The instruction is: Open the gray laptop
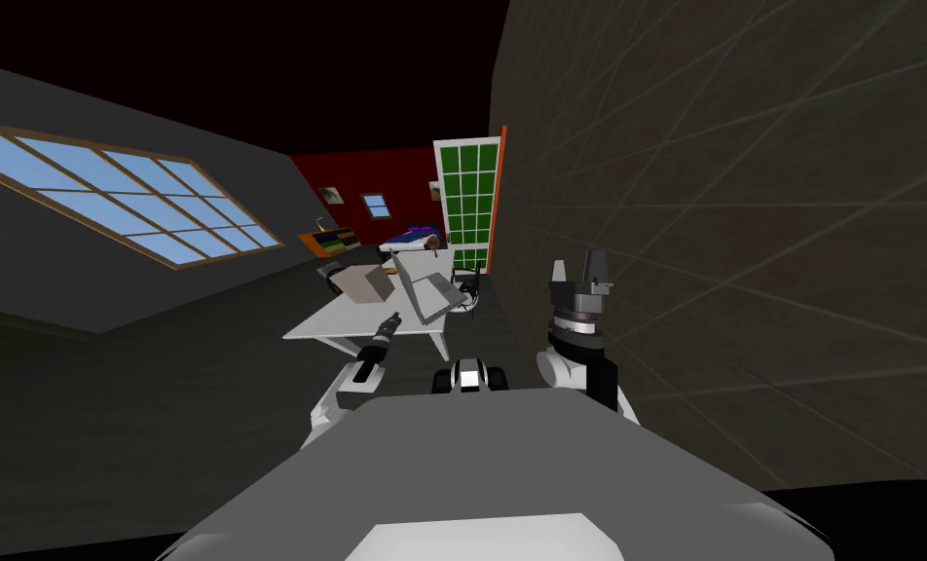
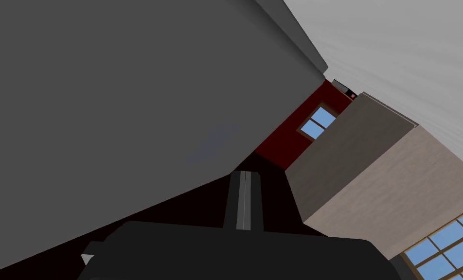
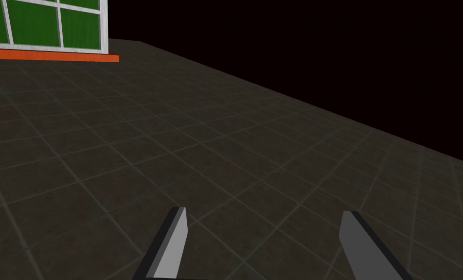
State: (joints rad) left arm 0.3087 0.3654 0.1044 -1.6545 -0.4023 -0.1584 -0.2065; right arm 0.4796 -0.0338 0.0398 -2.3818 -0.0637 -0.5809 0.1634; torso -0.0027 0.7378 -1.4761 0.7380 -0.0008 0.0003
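gray laptop (image 1: 430,289): thin slab, lid part raised, on flat white bench (image 1: 327,326). tan box (image 1: 364,283) beside. left hand (image 1: 392,318) blades together; right hand (image 1: 577,265) blades apart.

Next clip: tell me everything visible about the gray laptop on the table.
The laptop is plain light grey and sits on the white table toward its near right side, beside a brownish box. Its lid appears raised at an angle off the base, so it looks partly open. The left gripper, fingers shut, is close to its near side; I cannot tell whether they touch.
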